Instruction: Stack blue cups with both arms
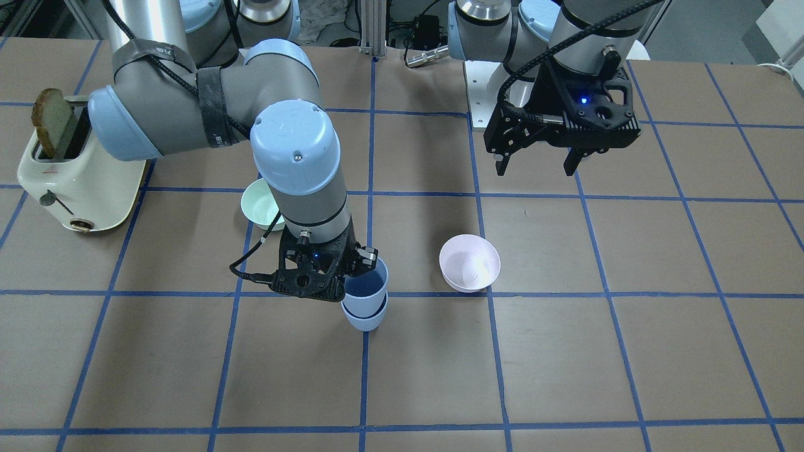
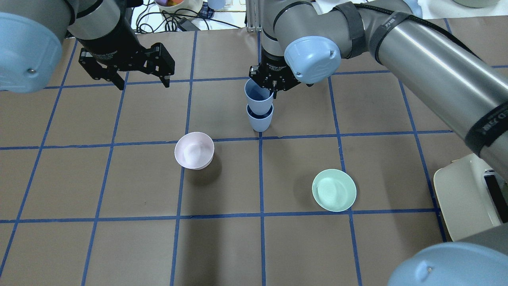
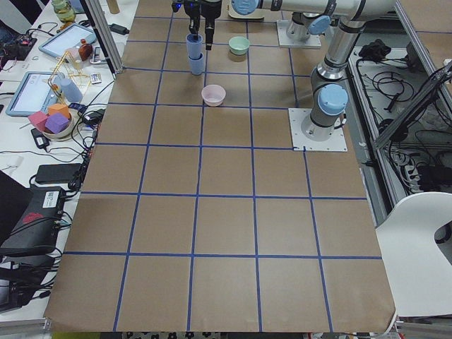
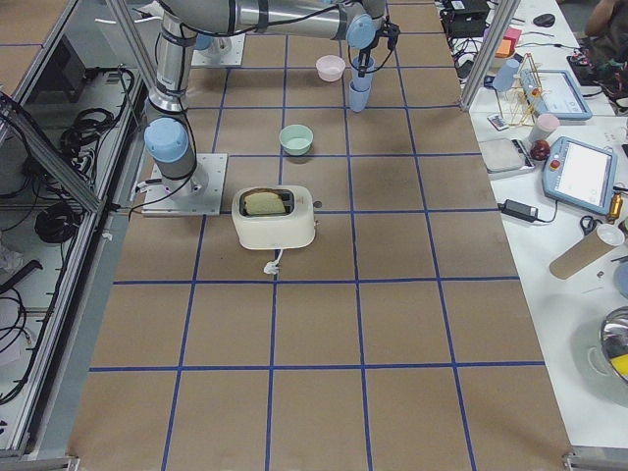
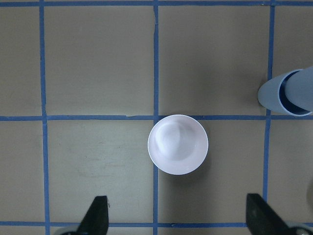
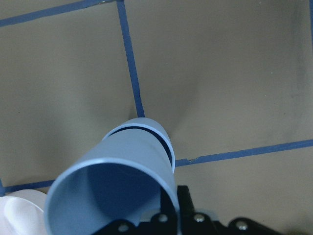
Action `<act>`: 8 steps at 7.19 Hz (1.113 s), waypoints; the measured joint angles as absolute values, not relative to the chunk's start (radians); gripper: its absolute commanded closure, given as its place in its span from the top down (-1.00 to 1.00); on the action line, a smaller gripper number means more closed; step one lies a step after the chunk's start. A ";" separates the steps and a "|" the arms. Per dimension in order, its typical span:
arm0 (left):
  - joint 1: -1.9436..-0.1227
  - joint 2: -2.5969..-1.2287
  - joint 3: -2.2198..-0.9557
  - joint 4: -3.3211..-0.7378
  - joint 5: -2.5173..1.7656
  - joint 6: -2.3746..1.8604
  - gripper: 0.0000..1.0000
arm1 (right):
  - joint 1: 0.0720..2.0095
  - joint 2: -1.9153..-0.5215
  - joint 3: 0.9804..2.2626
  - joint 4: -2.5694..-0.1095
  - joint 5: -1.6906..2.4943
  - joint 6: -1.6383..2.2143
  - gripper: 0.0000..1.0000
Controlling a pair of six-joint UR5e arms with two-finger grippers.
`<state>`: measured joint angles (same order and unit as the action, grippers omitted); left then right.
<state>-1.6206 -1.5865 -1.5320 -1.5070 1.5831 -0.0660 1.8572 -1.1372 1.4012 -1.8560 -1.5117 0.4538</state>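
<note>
The upper pale-blue tapered plastic cup (image 2: 258, 96) stands upright with its base nested in the lower pale-blue tapered plastic cup (image 2: 260, 122), which rests on the brown paper-covered table with a blue tape grid (image 2: 99, 238); the stack sits directly under the right black two-finger gripper (image 2: 271, 87), whose fingers pinch the upper cup's wall at the rim, so this claw is closed on that cup.

The left black two-finger gripper (image 2: 144, 84) hangs above the table, well apart from the stack, its jaws spread wide and holding nothing; below it lies a pale pink round plastic bowl (image 5: 178, 144), framed between its fingertips in its wrist view.

A mint-green round plastic bowl (image 2: 334, 190) lies back from the right gripper, toward the robot's base, apart from the cups; farther out on that side stands a cream toaster (image 1: 75, 182) with a browned bread slice (image 1: 50, 119) in its slot.
</note>
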 measured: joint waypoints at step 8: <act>-1.618 -1.581 -1.534 -1.509 1.586 -0.062 1.00 | 1.688 -1.210 1.303 -1.694 -1.559 0.145 1.00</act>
<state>-1.6184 -1.5808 -1.5342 -1.5091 1.5862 -0.0618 1.6879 -1.2102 1.3030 -1.6941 -1.5586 0.1447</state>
